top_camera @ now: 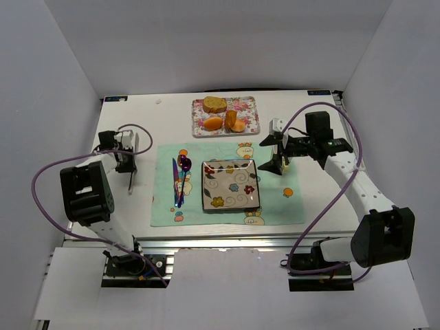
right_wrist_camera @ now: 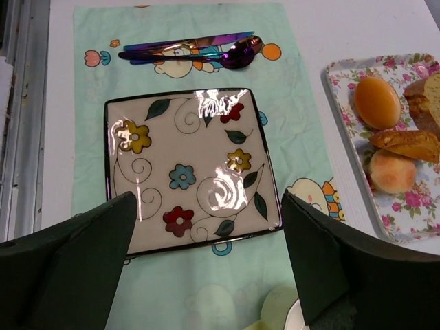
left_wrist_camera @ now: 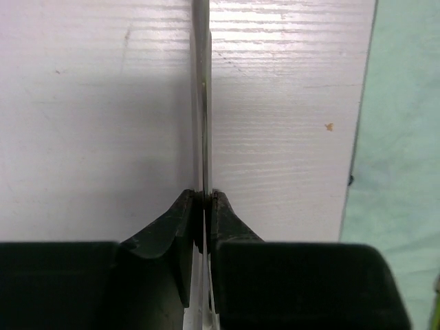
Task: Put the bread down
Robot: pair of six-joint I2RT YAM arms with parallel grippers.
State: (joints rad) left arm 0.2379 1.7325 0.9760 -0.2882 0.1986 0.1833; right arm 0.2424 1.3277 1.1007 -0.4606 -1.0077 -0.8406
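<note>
White wall panels (top_camera: 206,41) close in the back and both sides of a white table (top_camera: 158,117). In the left wrist view its top shows a fine wood-grain streaking and a few small specks.

On the table's middle lies a pale green placemat (top_camera: 275,206) printed with cartoon figures. A square plate (top_camera: 230,185) with painted flowers and swirls sits on the mat. It has nothing on it and glares under the light. Left of the plate, on the mat, a knife (top_camera: 174,180) and a spoon (top_camera: 183,172) lie side by side, both with a purple-blue sheen.

At the far side, just beyond the mat, is a flowered tray (top_camera: 244,106). The bread (top_camera: 214,104) is on it in several pieces, some rounded and some sliced.

The left gripper (left_wrist_camera: 204,196) is over bare table, left of the mat. Its fingers are pressed together on a thin metal utensil (left_wrist_camera: 201,103), seen edge-on, so its kind cannot be told.

The right gripper (top_camera: 271,155) hangs over the mat's right part, beside the plate and near the tray. Its fingers are spread wide and hold nothing.
</note>
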